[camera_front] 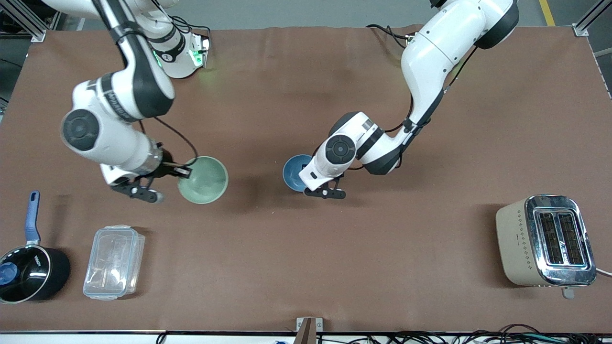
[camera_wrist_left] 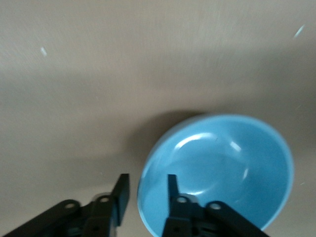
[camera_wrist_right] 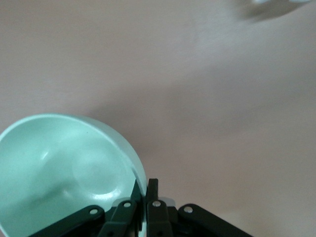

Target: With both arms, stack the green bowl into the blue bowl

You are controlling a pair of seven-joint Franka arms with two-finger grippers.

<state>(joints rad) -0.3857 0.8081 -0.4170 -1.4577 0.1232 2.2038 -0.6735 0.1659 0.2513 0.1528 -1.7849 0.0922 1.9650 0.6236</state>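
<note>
The green bowl is toward the right arm's end of the table, and its shadow falls apart from it on the brown cloth. My right gripper is shut on its rim. In the right wrist view the fingers pinch the wall of the green bowl, one inside and one outside. The blue bowl sits near the table's middle, partly hidden under my left hand. My left gripper is open and straddles its rim. In the left wrist view one finger is inside the blue bowl and the other is outside, with gaps showing.
A beige and chrome toaster stands near the front at the left arm's end. A clear plastic container and a black saucepan with a blue handle lie near the front at the right arm's end.
</note>
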